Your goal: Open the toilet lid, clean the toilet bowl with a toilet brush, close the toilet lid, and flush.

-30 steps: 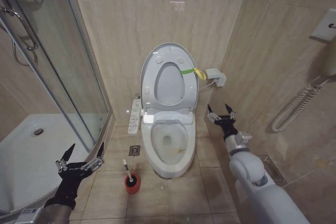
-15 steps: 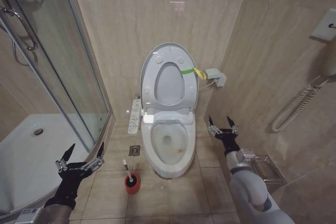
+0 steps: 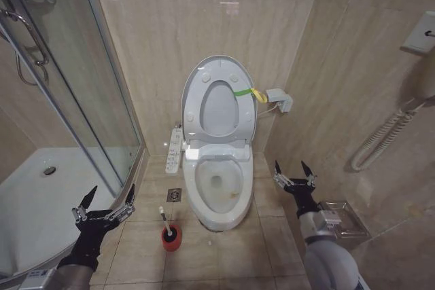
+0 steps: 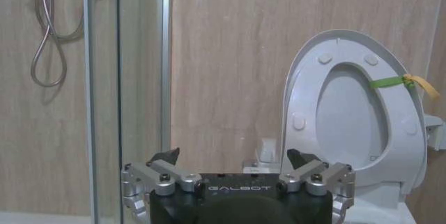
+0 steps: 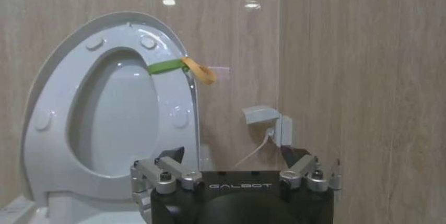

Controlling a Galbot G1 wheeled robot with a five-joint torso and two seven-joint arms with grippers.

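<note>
Your left end effector (image 3: 105, 203) hovers well above the floor tiles beside the shower tray (image 3: 41, 202), fingers spread wide and holding nothing, its forearm cut off by the bottom of the head view. Your right end effector (image 3: 294, 176) is raised on the other side of the toilet, fingers likewise spread and empty, pointing toward the back wall, with the arm running out of the lower edge. Between the left end effector and the toilet, the round red holder (image 3: 171, 238) stands on the floor with the toilet brush (image 3: 164, 221) in it; you see the white handle leaning slightly, while the bristle head sits down inside the cup and is hard to make out. Just beyond, the toilet bowl (image 3: 219, 191) is uncovered, with a little water and a yellowish stain on its inner wall. A wire basket (image 3: 340, 219) is mounted low on the right-hand wall by the right arm; its contents cannot be told. Farther back, the toilet lid (image 3: 194, 86) stands upright against the wall with the seat (image 3: 238, 113) raised against it, a green-and-yellow band (image 3: 248, 92) tied at its edge. The side control panel (image 3: 174, 149) hangs beside the bowl.
</note>
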